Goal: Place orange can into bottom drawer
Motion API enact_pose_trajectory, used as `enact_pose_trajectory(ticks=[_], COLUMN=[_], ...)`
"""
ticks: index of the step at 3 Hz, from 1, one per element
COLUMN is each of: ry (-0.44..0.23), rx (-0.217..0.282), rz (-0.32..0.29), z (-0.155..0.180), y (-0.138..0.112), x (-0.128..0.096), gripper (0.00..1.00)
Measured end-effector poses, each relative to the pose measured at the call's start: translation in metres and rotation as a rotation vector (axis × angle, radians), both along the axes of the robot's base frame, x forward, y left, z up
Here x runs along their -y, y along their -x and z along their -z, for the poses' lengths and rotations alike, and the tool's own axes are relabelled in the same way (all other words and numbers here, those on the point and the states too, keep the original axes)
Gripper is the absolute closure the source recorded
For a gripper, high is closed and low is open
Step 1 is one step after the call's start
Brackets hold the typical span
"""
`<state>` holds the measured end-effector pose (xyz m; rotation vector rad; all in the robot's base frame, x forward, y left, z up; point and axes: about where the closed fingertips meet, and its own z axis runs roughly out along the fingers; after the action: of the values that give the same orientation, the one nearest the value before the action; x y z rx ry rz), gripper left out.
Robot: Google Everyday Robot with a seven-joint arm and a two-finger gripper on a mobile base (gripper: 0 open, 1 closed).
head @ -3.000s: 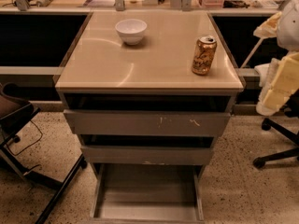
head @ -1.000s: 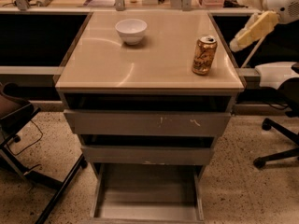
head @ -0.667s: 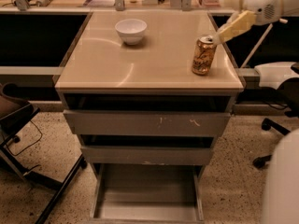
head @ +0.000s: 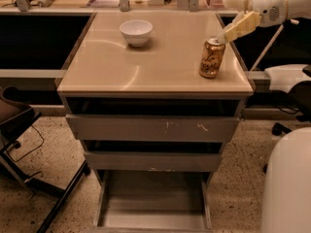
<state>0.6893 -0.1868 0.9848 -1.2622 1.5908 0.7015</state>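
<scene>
The orange can (head: 212,58) stands upright on the tan cabinet top (head: 146,62), near its right edge. My gripper (head: 225,21) reaches in from the upper right. It is open, and the lower finger's tip (head: 224,36) is just above the can's silver top, at its right side. The can is not held. The bottom drawer (head: 153,200) is pulled out at the foot of the cabinet, and its grey floor is bare.
A white bowl (head: 136,32) sits at the back middle of the cabinet top. The top and middle drawers are slightly open. A dark chair (head: 17,125) stands at the left. My white body (head: 289,183) fills the lower right.
My arm has swung in from the right and moved to the left, so the gripper now hangs just over the can's top. The can has not moved.
</scene>
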Motion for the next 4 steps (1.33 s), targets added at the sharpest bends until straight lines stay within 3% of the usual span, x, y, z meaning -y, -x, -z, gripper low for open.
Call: enact_pose_trajectory(ticks=[2,3,4], ry=[-0.061,-0.097,-0.119], rx=[-0.134,-0.174,-0.182], rz=[0.037,0.043,0.061], z=[0.066,0.091,0.099], y=[-0.023,-0.032,-0.036], x=[0.007,0.006,0.01], gripper=[0.0,0.0,0.0])
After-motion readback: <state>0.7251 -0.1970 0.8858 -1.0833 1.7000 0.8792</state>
